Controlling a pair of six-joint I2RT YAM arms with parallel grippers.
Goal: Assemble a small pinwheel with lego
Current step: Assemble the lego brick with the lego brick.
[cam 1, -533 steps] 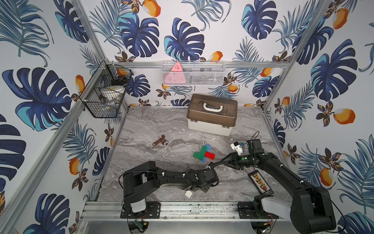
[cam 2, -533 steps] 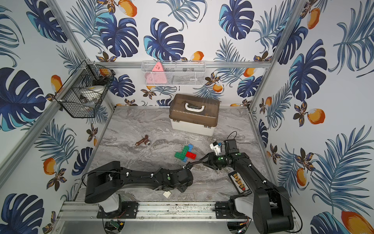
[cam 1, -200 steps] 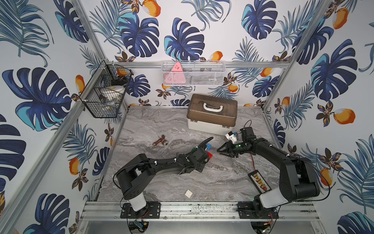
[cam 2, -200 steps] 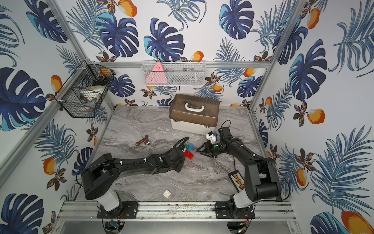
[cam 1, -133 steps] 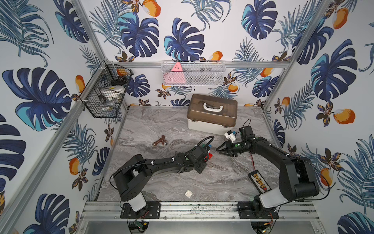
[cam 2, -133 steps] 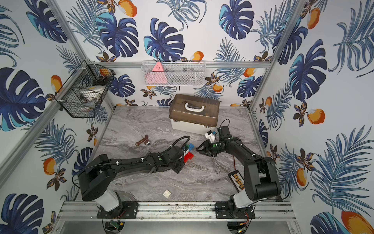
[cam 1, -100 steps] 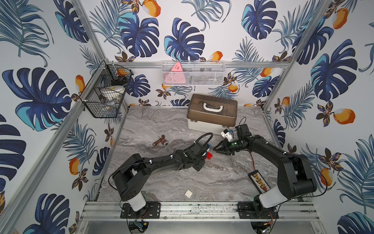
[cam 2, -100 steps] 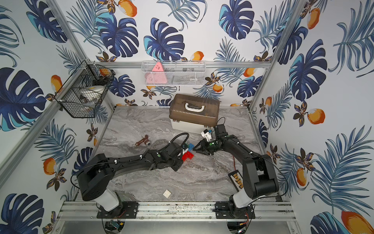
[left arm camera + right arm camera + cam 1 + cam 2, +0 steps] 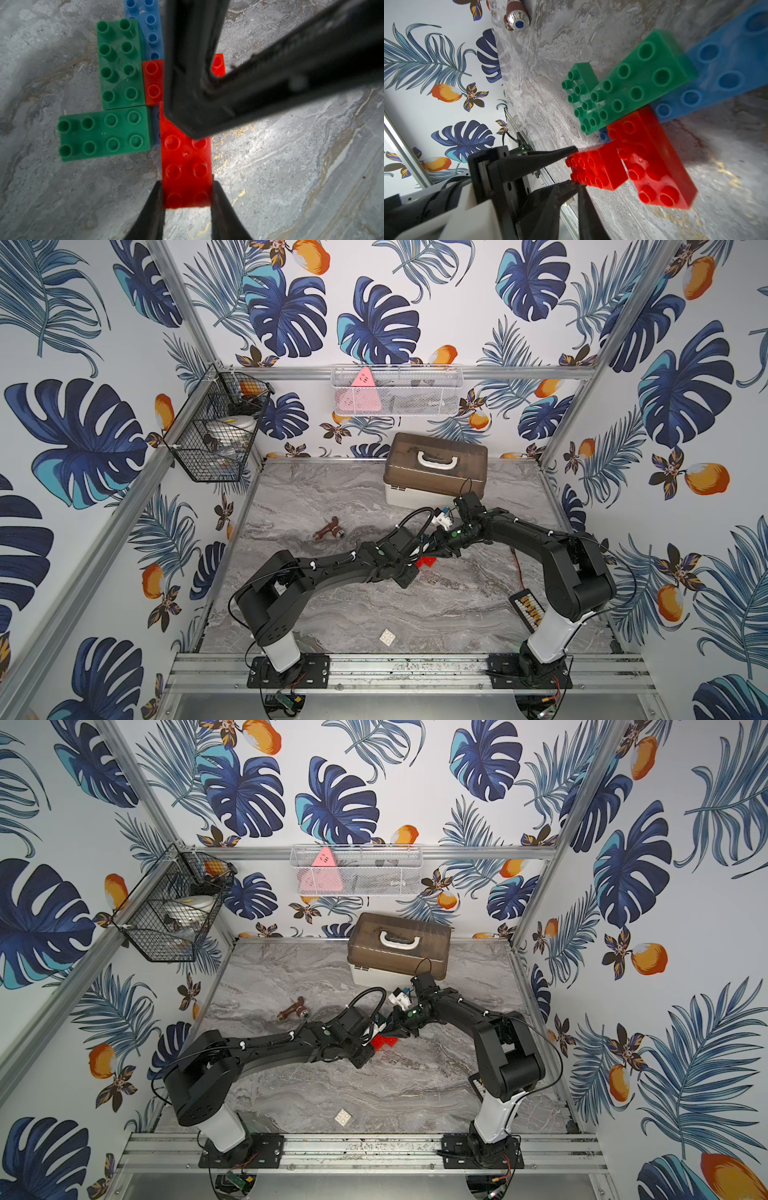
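Note:
The lego cluster lies mid-table: two green bricks, a blue brick and a red brick. My left gripper is shut on the end of a second red brick, which lies flat against the cluster. My right gripper comes in from the other side, its jaws a little apart and closing, nothing between them, tips over that red brick. In both top views the two arms meet over the red bricks and hide the rest. The white square brick lies alone near the front rail.
A brown-lidded box stands at the back. A small brown object lies left of the bricks. A black tray with yellow beads sits beside the right arm's base. A wire basket hangs on the left wall.
My right gripper has moved left over the bricks and its jaws are closing. My left gripper has shifted slightly toward the back and has shut on the red brick.

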